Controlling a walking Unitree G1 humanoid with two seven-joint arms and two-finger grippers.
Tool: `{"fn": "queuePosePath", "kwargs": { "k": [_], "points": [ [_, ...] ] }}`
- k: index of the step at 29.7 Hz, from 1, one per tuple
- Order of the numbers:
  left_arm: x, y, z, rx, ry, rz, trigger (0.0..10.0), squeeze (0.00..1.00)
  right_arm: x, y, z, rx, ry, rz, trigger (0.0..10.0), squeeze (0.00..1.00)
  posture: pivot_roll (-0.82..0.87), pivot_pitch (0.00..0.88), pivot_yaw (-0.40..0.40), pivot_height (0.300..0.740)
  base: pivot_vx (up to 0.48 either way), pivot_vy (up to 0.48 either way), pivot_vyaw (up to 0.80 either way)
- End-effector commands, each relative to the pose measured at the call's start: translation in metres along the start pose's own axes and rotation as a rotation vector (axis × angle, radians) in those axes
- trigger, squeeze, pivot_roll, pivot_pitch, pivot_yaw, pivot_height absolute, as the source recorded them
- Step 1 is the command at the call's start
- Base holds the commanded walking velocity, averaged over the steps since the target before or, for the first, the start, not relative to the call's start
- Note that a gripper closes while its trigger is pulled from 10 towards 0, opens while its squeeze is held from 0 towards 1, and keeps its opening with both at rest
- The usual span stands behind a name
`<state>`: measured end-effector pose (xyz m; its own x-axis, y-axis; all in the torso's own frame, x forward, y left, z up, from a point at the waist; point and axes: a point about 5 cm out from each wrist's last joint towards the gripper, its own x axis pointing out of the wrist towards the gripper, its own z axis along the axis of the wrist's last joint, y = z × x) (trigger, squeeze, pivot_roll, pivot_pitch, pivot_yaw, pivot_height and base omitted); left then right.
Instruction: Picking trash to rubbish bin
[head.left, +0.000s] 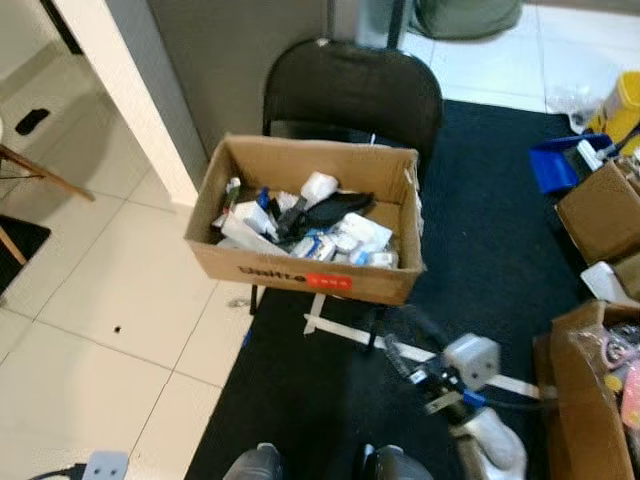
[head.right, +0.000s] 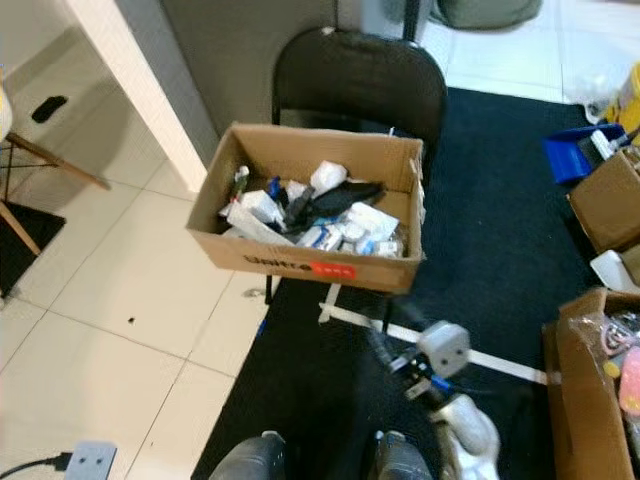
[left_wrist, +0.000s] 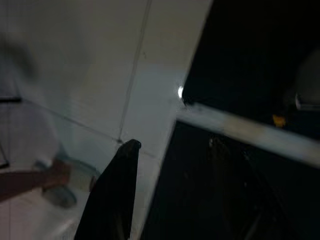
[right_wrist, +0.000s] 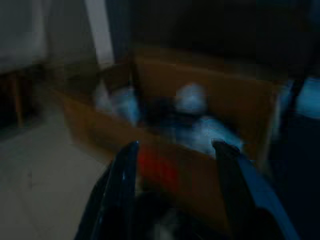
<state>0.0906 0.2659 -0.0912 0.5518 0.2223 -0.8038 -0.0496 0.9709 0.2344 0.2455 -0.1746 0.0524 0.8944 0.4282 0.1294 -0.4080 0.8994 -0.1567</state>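
Observation:
A brown cardboard box (head.left: 300, 272) with a red label stands on the seat of a black chair (head.left: 352, 92). It holds several pieces of trash (head.left: 318, 225): white packets, crumpled paper and a black item. My right gripper (right_wrist: 176, 146) is open and empty, low in front of the box's near right corner and pointing at it. Its silver wrist (head.left: 470, 360) shows over the black carpet. My left gripper (left_wrist: 120, 170) hangs low over pale floor tiles by the carpet's edge.
White tape lines (head.left: 340, 328) cross the black carpet (head.left: 490, 240). Brown boxes (head.left: 600, 210) and a blue dustpan (head.left: 558, 162) crowd the right side. A white wall corner (head.left: 130, 100) and a wooden leg (head.left: 45, 175) stand left. A power strip (head.left: 105, 465) lies near my feet (head.left: 255, 462).

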Motion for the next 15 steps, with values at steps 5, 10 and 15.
{"fn": "queuePosePath", "kwargs": {
  "k": [5, 10, 15],
  "points": [
    [0.001, -0.014, -0.003, -0.001, 0.036, -0.033, 10.0, 0.0, 0.009, 0.012, -0.02, 0.179, 0.117, 0.101, 10.0, 0.0, 0.11, 0.193, 0.051, 0.74, 0.0, 0.0, 0.0],
    [0.003, -0.018, 0.0, -0.001, 0.041, -0.037, 10.0, 0.0, 0.026, 0.004, -0.014, 0.237, 0.057, 0.026, 10.0, 0.0, 0.09, 0.175, 0.045, 0.74, 0.0, 0.0, 0.0],
    [0.005, -0.021, 0.002, -0.01, 0.061, -0.04, 10.0, 0.0, 0.056, -0.019, -0.008, 0.198, 0.162, -0.206, 10.0, 0.0, 0.07, 0.141, 0.036, 0.74, 0.0, 0.0, 0.0]
  ]
}}
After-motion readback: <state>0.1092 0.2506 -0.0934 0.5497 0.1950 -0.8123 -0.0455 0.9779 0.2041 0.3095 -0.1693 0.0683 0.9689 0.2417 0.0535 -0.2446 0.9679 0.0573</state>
